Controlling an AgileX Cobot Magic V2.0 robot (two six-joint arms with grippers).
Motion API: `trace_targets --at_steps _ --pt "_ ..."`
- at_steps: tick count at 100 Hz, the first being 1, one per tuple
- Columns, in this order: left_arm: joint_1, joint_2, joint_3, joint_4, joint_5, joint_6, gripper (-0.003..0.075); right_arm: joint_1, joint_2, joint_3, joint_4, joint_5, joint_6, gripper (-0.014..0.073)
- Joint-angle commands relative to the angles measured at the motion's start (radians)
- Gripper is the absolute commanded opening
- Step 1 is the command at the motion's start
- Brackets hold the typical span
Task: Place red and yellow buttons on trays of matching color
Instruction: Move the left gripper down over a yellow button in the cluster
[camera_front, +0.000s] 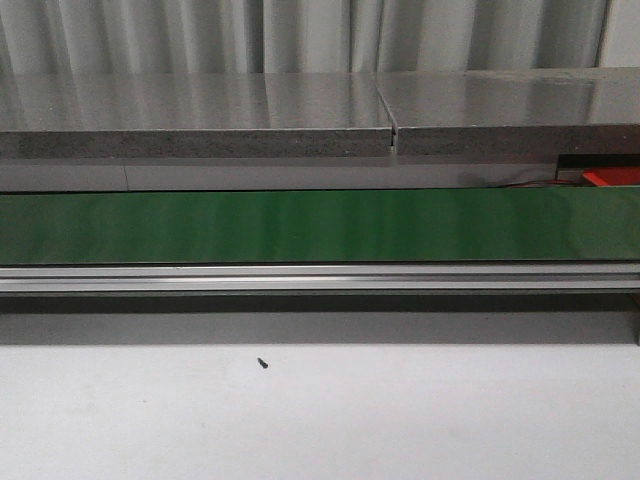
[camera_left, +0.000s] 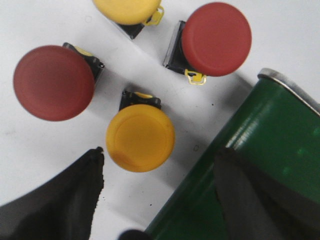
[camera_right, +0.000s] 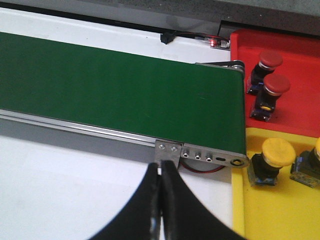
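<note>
L gripper (camera_left: 157, 187) open, fingers apart, just above yellow button (camera_left: 140, 137) on white table (camera_left: 30, 20), beside green belt (camera_left: 270, 150). R gripper (camera_right: 162, 175) closed, empty, near belt end; red tray (camera_right: 300, 55), yellow tray (camera_right: 280, 210) hold buttons.

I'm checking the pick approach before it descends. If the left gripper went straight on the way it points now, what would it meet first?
Probably the yellow button, lying between the open left gripper fingers; one finger sits over the green belt, though depth is unclear.
</note>
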Motion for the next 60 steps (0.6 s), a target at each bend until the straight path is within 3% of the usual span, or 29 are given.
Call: trace_targets --at_steps 1,60 --pt "0.001 -0.036 -0.045 -0.016 0.004 -0.042 0.0463 0.004 0.003 -0.027 0.023 -0.064 -0.01 -0.0068" --pt "0.041 0.011 -0.051 -0.002 0.023 -0.065 0.0463 0.004 0.003 -0.027 0.023 -0.064 -0.01 -0.0068"
